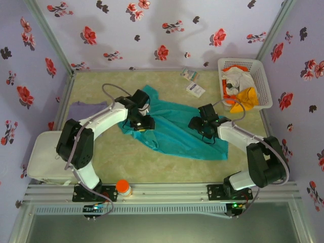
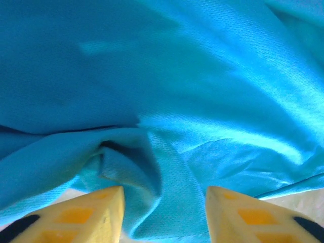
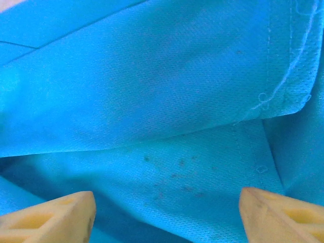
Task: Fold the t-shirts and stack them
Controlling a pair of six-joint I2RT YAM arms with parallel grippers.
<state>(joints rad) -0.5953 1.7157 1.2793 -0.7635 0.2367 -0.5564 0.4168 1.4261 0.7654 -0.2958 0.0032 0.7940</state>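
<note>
A large teal t-shirt (image 1: 172, 132) lies crumpled across the middle of the table. My left gripper (image 1: 140, 124) hovers above its left part. Its yellow fingers (image 2: 96, 212) stand apart, and a loose raised fold of the teal cloth (image 2: 152, 167) lies in the gap, touching neither one. My right gripper (image 1: 200, 126) hovers low over the shirt's right part, jaws wide, with flat teal cloth (image 3: 167, 152) and a stitched hem beneath. In the wrist views the left gripper (image 2: 164, 202) and right gripper (image 3: 167, 207) both hold nothing. A pale purple t-shirt (image 1: 86, 109) lies at the left edge.
A white lattice basket (image 1: 265, 76) at the back right holds an orange garment (image 1: 246, 96) and a white garment (image 1: 238, 78). Two small white packets (image 1: 190, 74) lie behind the teal shirt. An orange-lidded jar (image 1: 123, 188) stands on the near rail.
</note>
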